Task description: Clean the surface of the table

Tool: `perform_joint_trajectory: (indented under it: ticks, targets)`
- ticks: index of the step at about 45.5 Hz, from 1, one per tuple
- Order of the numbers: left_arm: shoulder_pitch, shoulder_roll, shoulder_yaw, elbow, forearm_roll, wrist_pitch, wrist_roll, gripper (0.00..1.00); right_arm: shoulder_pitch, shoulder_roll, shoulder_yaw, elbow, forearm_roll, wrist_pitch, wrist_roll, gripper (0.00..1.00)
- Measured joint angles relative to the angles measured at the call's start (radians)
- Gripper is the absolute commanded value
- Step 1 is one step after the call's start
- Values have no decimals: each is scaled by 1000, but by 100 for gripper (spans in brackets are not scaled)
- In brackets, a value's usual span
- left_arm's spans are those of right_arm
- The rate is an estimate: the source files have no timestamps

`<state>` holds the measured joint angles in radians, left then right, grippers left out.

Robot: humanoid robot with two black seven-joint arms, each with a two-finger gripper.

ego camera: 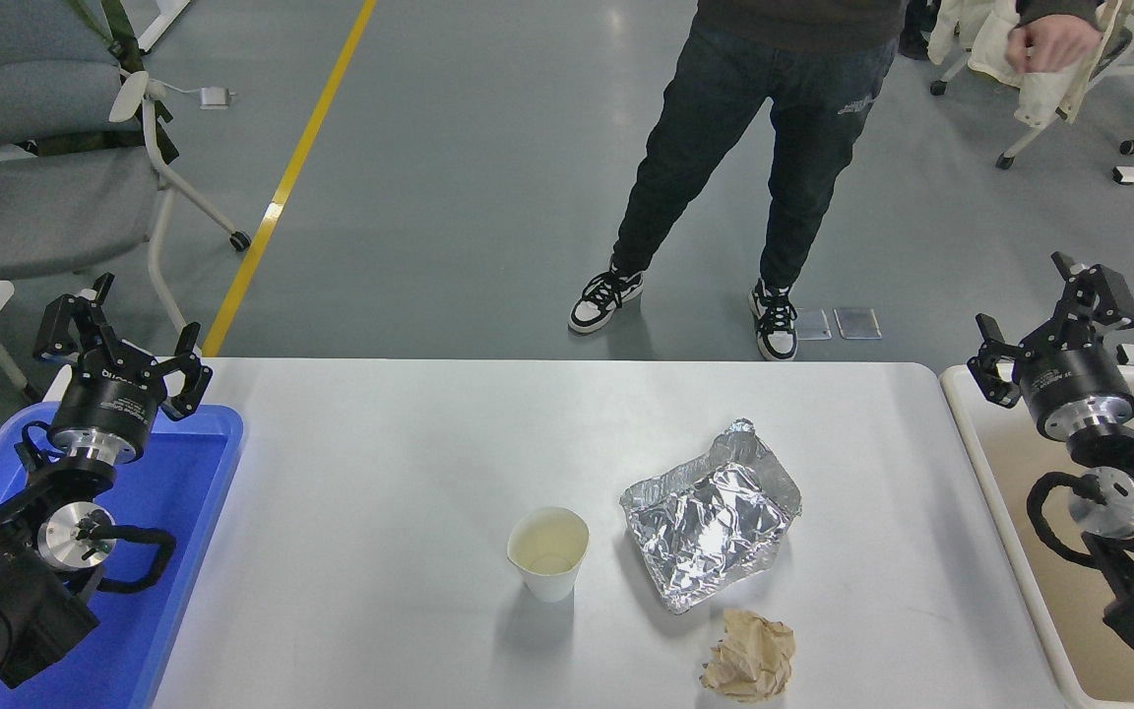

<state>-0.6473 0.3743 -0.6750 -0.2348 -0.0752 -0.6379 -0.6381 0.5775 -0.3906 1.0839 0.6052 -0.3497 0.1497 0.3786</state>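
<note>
1. Table surface (380,473): white, centre of scene, bearing a paper cup (548,551), foil tray (712,517) and crumpled paper (748,655).
2. Left gripper (121,340): over blue tray (188,492), fingers apart, empty.
3. Right gripper (1054,320): over beige bin (1020,463), fingers apart, empty.

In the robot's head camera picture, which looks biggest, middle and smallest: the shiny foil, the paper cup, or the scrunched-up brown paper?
1. The foil looks clearly biggest.
2. and 3. The paper cup and the brown paper ball look about alike. The cup stands upright and the ball lies nearer the camera, so I won't rank those two.
</note>
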Motion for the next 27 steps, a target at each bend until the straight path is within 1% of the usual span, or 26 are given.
perform_joint_trajectory:
  ticks: [12, 27]
  targets:
    - [0, 0, 0, 0, 0, 0, 0, 100, 6, 0, -4, 5, 0, 0, -20, 100]
    - [0, 0, 0, 0, 0, 0, 0, 100, 12, -19, 0, 42, 0, 3, -127, 100]
